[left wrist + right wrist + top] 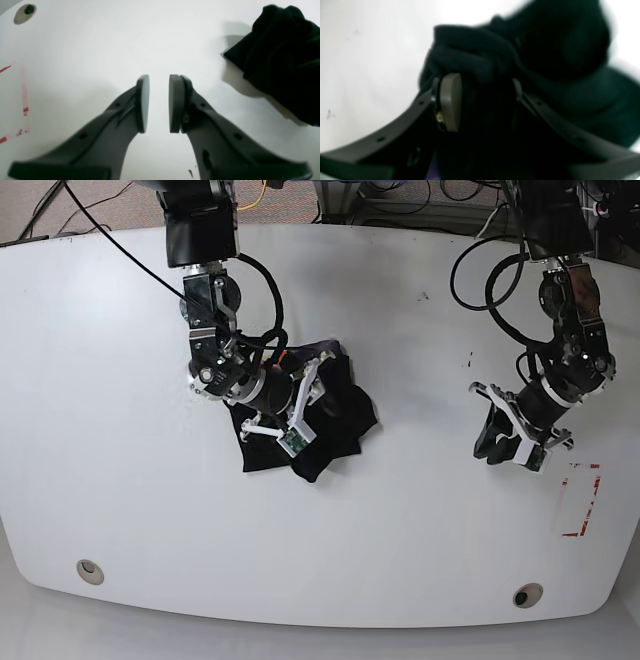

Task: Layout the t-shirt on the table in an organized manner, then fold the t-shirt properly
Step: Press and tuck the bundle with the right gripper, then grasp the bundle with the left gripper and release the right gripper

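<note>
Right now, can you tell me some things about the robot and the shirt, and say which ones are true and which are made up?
1. The black t-shirt lies spread out flat. False: it sits in a crumpled heap on the white table.
2. The right gripper has t-shirt cloth between its jaws. True.
3. The left gripper is holding the t-shirt. False: a small gap shows between its jaws, with nothing in it, and the t-shirt lies off to one side.
4. A red tape rectangle marks the table near the left gripper. True.
5. The t-shirt covers the red tape rectangle. False: they lie far apart.
</note>
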Controlling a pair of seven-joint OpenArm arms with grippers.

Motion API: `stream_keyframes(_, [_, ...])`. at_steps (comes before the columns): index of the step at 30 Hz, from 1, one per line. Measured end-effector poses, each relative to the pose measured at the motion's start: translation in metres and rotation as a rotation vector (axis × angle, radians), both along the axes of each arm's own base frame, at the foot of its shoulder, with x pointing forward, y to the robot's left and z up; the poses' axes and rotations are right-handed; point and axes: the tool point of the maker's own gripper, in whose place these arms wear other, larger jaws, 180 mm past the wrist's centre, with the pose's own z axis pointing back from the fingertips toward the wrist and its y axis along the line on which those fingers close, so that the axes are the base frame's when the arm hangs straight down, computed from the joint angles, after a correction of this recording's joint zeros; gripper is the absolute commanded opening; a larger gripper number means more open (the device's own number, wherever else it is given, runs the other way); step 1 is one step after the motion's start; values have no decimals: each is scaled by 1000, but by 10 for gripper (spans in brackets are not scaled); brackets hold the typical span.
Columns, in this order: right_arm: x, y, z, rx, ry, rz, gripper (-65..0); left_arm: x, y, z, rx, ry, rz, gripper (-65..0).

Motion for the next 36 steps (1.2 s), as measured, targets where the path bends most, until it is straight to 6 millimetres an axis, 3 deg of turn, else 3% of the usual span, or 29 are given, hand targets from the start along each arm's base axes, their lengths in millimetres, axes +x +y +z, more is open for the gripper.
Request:
stream_keyframes(6, [12,14,58,28,-138,21,-396,1,1,2,0,-5,2,-531])
stream_keyframes(13, [21,17,62,19,-142,28,-396,-5,1,-5,2,15,3,-531])
stream_keyframes(21, [47,-9,31,35,-113,-9,-396,-8,1,-9,1,25,2,-531])
stream_keyframes(28, [58,-36,-20,65,-6,-80,-396,-23,-8,-28,15,82,-27,-531])
stream_keyframes(31, [61,-43,-33,125,16,-116,-396,-24,-25,-29,22,85,-76,-531])
stream_keyframes(36, [63,-44,-38,175,15,-142,-396,-28,-68,-24,-29,59,-168,-531])
